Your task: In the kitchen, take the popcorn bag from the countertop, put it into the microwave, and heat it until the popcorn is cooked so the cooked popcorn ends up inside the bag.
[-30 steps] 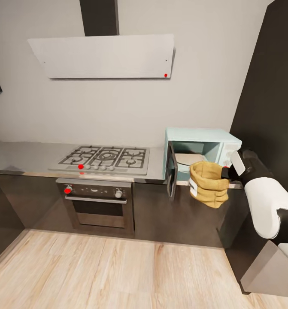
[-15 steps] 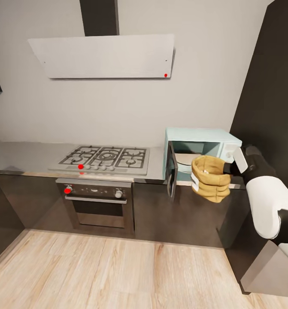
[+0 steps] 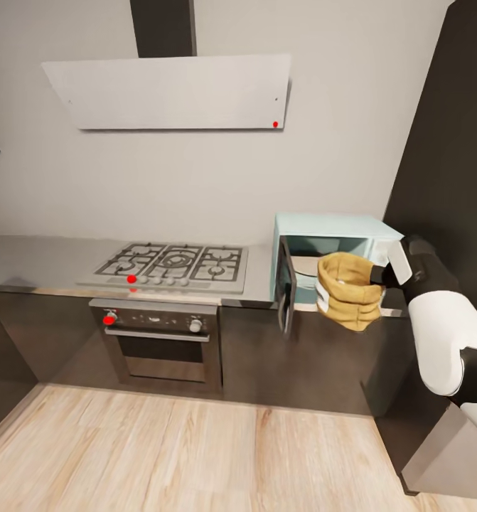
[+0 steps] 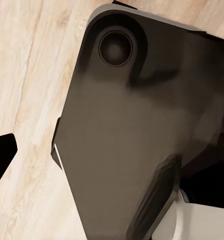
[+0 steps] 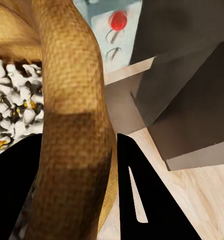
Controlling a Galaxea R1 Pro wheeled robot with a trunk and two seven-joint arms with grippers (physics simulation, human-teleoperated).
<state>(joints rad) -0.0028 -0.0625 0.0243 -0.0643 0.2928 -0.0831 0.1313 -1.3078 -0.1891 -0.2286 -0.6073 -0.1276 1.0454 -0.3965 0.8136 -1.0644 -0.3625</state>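
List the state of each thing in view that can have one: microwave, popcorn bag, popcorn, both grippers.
microwave: door swung open, cavity exposed.
popcorn bag: held off the countertop in front of the open microwave, mouth open, upright with a slight tilt.
popcorn: inside the bag, white and puffy.
right gripper: shut on the bag's rolled rim.
left gripper: cannot tell; its wrist camera faces the robot's dark base and wooden floor.

Head views kitchen; right wrist hugs popcorn bag (image 5: 71,125)

No words, brand marks or numbers can be read on anything in these views.
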